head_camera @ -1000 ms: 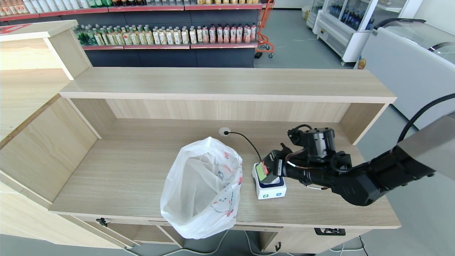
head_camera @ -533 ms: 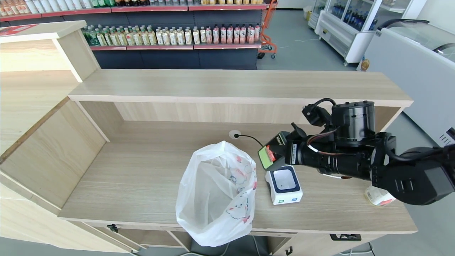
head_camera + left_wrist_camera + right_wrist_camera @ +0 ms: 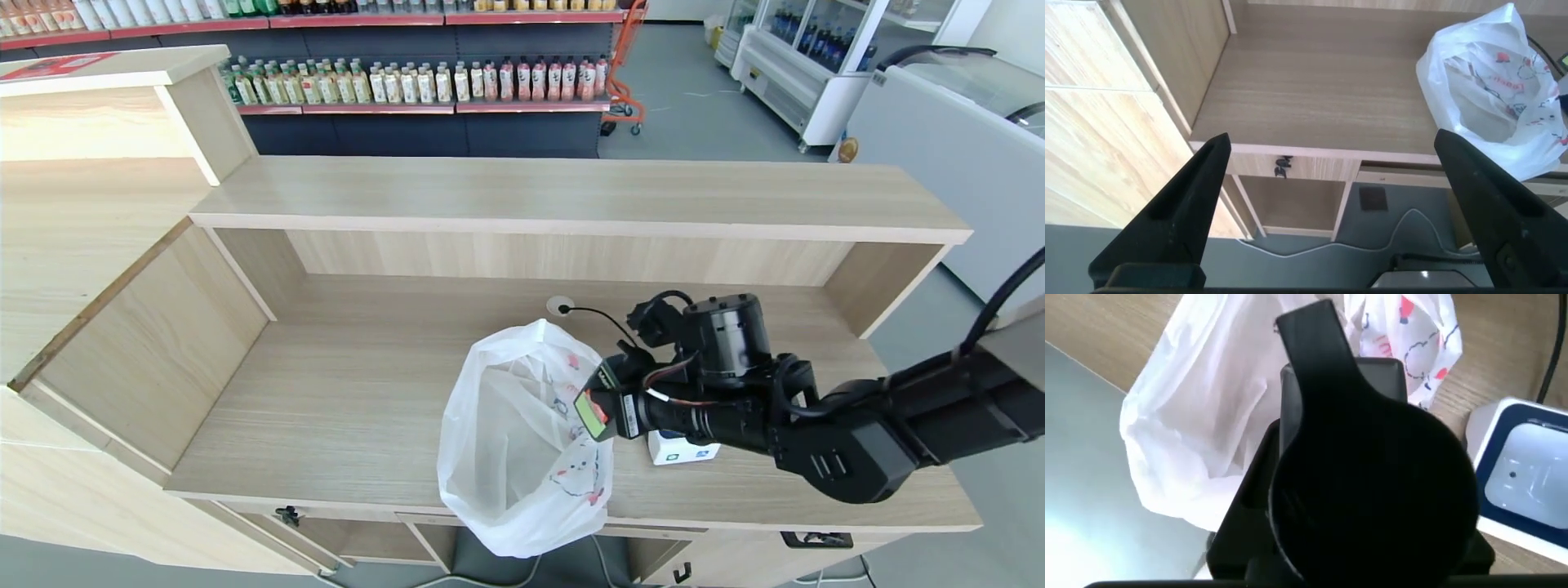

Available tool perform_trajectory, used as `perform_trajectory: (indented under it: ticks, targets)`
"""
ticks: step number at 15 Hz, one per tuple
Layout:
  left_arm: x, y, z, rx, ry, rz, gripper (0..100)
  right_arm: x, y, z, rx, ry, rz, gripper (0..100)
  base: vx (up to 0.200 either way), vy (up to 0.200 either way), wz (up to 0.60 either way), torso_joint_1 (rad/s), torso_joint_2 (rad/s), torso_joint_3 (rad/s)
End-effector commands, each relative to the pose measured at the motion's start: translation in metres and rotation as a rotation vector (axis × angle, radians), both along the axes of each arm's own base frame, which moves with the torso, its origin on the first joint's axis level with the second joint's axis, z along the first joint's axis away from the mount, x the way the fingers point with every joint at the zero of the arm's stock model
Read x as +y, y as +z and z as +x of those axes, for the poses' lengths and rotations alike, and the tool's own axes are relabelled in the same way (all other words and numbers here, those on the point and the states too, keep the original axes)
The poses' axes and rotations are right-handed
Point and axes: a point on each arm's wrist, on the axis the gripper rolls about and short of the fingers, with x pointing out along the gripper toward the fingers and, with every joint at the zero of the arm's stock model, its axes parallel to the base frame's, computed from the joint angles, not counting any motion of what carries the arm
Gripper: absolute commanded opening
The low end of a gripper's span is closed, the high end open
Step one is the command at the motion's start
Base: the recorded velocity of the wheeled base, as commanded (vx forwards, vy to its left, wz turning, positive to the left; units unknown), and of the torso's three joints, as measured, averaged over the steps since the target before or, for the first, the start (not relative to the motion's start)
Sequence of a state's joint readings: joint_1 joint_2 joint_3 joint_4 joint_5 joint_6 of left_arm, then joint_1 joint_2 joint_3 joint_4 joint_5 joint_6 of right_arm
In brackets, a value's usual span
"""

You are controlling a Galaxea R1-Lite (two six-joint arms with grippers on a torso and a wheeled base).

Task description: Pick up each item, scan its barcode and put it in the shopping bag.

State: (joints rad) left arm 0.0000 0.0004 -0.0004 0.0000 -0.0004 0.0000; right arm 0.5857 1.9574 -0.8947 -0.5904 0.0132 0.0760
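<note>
In the head view my right gripper (image 3: 602,402) is shut on a small dark box with a green and red face (image 3: 591,412). It holds the box at the right rim of the white shopping bag (image 3: 510,441), which stands open near the counter's front edge. The white barcode scanner (image 3: 682,450) sits just right of the bag, mostly hidden under my right wrist. The right wrist view has the box (image 3: 1382,372) over the bag (image 3: 1200,416), with the scanner (image 3: 1525,478) beside it. My left gripper (image 3: 1333,145) hangs open off the counter's front left, well away from the bag (image 3: 1490,90).
A black cable runs from a grommet (image 3: 560,306) in the wooden counter (image 3: 343,392) toward the scanner. A raised shelf (image 3: 571,196) closes the counter's back and a side wall its left. Store shelves and freezers stand beyond.
My right gripper carried the box from just above the scanner, lifted it, then brought it left to the bag's rim. The head camera has also shifted.
</note>
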Motion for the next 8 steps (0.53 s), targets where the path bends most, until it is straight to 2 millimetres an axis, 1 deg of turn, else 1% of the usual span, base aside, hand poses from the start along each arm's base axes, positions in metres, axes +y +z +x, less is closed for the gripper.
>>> perform_trajectory:
  ticks: [1, 3, 4, 7, 8]
  targets:
    - [0.0, 0.0, 0.0, 0.0, 0.0, 0.0, 100, 0.012, -0.042, 0.001, 0.04, 0.036, -0.08, 0, 0.0, 0.0, 0.0, 0.0, 0.0, 0.0]
    - [0.0, 0.0, 0.0, 0.0, 0.0, 0.0, 100, 0.026, -0.059, 0.007, -0.02, 0.065, -0.071, 0, 0.0, 0.0, 0.0, 0.0, 0.0, 0.0]
    - [0.0, 0.0, 0.0, 0.0, 0.0, 0.0, 100, 0.033, -0.063, 0.006, -0.038, 0.083, -0.064, 0, 0.0, 0.0, 0.0, 0.0, 0.0, 0.0]
    - [0.0, 0.0, 0.0, 0.0, 0.0, 0.0, 100, 0.049, -0.08, -0.002, -0.019, 0.135, -0.09, 0, 0.0, 0.0, 0.0, 0.0, 0.0, 0.0]
    - [0.0, 0.0, 0.0, 0.0, 0.0, 0.0, 100, 0.052, -0.085, -0.001, -0.025, 0.148, -0.107, 0, 0.0, 0.0, 0.0, 0.0, 0.0, 0.0]
